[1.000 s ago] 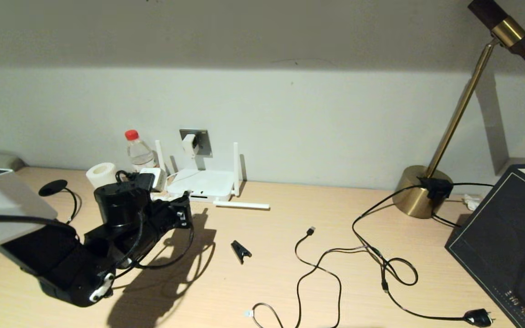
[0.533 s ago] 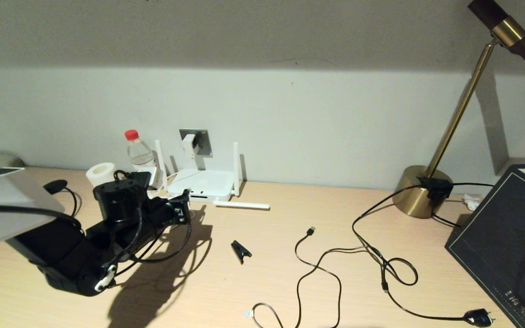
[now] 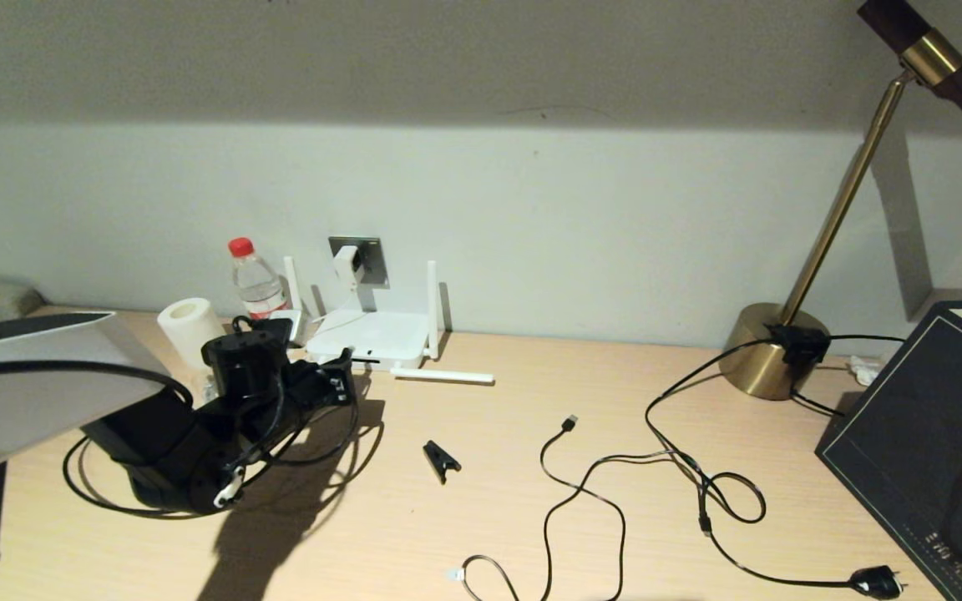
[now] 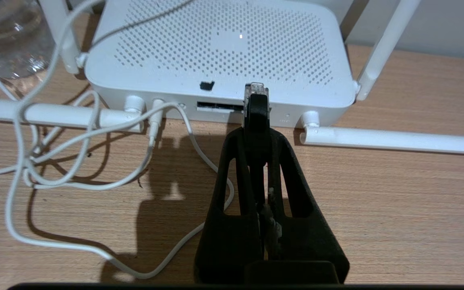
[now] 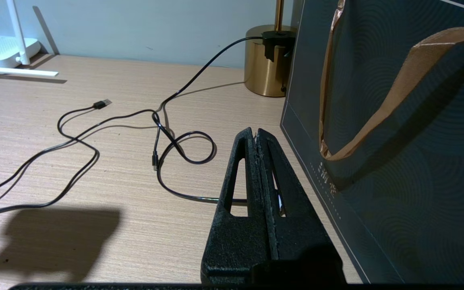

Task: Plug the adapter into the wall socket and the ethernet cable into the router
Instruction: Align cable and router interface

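Ethernet cable (image 4: 257, 105): clear plug end clamped between the closed jaws of the left gripper (image 4: 256, 121), long axis in line with the fingers and tip pointing at the port row on the router's (image 4: 224, 48) near edge, just short of or touching it, apparently so a straight push seats it; slack looped on the counter (image 3: 531, 501) round the left arm. Adapter (image 3: 346, 264): already seated in the wall socket (image 3: 374, 255) above the router, white cord trailing down. Right gripper (image 5: 258, 139): parked over the counter beside a dark paper bag (image 5: 397, 121), jaws closed on nothing
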Robot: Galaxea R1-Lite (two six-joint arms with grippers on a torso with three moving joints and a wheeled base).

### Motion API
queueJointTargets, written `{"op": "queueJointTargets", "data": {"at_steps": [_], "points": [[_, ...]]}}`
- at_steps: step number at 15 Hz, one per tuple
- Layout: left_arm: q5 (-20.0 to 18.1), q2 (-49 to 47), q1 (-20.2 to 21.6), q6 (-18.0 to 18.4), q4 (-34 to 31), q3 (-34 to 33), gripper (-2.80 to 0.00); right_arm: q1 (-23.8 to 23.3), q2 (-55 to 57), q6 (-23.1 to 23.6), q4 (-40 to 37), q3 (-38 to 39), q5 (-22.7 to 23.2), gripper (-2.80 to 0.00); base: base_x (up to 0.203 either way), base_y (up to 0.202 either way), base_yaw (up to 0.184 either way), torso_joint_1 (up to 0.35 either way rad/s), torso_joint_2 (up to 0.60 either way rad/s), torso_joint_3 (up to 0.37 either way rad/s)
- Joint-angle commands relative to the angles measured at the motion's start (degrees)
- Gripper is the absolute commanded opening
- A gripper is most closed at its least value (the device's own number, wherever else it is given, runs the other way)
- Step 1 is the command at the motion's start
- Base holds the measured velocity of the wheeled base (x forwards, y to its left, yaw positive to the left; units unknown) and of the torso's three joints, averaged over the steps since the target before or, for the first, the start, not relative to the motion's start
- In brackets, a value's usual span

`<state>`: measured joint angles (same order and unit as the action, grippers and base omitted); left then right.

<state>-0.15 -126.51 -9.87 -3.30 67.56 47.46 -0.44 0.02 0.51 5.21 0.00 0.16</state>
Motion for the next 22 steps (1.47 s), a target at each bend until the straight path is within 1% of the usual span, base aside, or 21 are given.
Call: {"op": "queueJointTargets", "data": {"at_steps": [1, 6, 12, 22], "points": [[-0.07, -3.49, 0.18, -0.04, 0.38, 1.75, -2.80, 0.00, -0.02, 0.02, 0.07, 2.02, 0.02, -2.80, 0.000, 0.000, 0.000, 0.000, 0.00, 0.000], [-0.15, -6.68, 0.21, -0.04, 0.09, 4.95, -2.80, 0.00, -0.02, 0.02, 0.07, 2.02, 0.02, -2.80, 0.000, 0.000, 0.000, 0.000, 0.00, 0.000], [-0.20, -7.79, 0.21, 0.05, -1.20, 7.29, -2.80, 0.00, -0.02, 0.02, 0.07, 2.02, 0.02, -2.80, 0.000, 0.000, 0.000, 0.000, 0.00, 0.000], [-0.73, -7.80, 0.65, 0.05, -1.11, 7.22, -2.80, 0.00, -0.02, 0.02, 0.07, 2.02, 0.02, -2.80, 0.000, 0.000, 0.000, 0.000, 0.00, 0.000]]}}
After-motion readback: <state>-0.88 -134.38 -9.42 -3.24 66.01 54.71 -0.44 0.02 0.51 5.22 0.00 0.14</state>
